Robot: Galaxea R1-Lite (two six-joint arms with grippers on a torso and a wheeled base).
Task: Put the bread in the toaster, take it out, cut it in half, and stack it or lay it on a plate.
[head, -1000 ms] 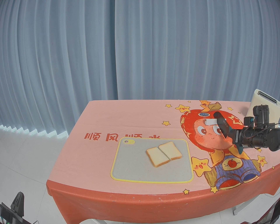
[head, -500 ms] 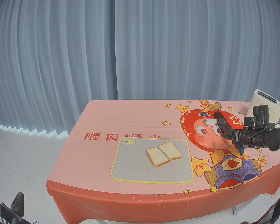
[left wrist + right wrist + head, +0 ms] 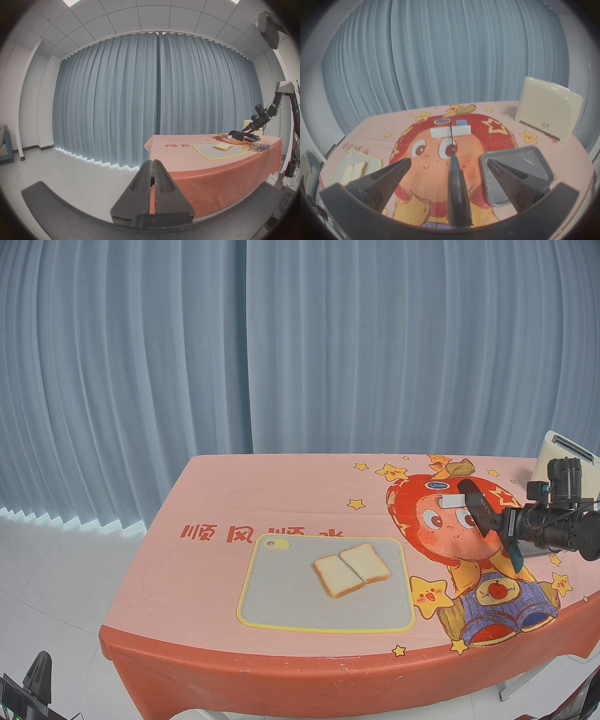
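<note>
We log the right gripper (image 3: 447,161) hovering over the right side of the table draped in a pink-orange cartoon cloth (image 3: 250,502). Its fingers are spread wide and hold nothing. Between them, touching neither, sits the black-bladed knife with a dark, teal-collared handle (image 3: 456,193). Its blade is edge-on to the wrist camera, with the tip toward a small white block (image 3: 450,501). Just beside the knife is a grey square plate with rounded corners (image 3: 528,157). The two pale bread halves with brown crust (image 3: 337,575) lie side by side, touching, on the grey cutting board with a yellow rim (image 3: 281,596), well apart from that gripper. The cream boxy toaster (image 3: 562,449) stands at the table's far right corner. We find the left gripper (image 3: 152,168) low beside the table, well off it, its fingers pressed together with nothing between them.
</note>
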